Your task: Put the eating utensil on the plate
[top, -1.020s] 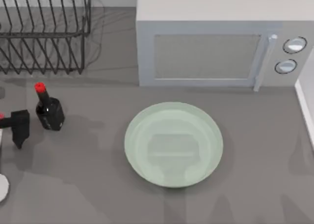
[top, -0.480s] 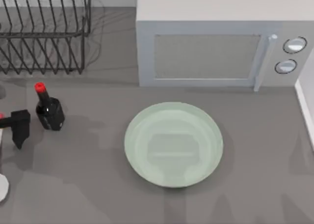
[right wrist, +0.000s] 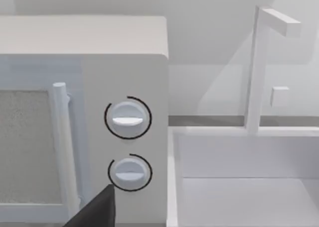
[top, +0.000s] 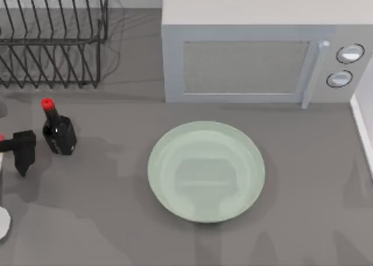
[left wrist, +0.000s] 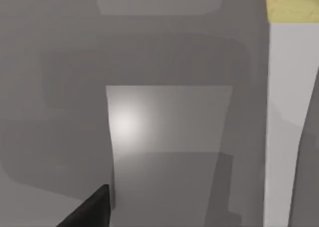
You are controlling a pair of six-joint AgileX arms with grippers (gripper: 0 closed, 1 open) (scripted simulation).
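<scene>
One round glossy pale green plate (top: 206, 171)

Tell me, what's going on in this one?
The left pincer is at the table's left edge, beside the dark bottle. No eating utensil can be seen in it. The pale green plate in the middle has nothing on it yet. The right pincer idles facing the microwave dials.
</scene>
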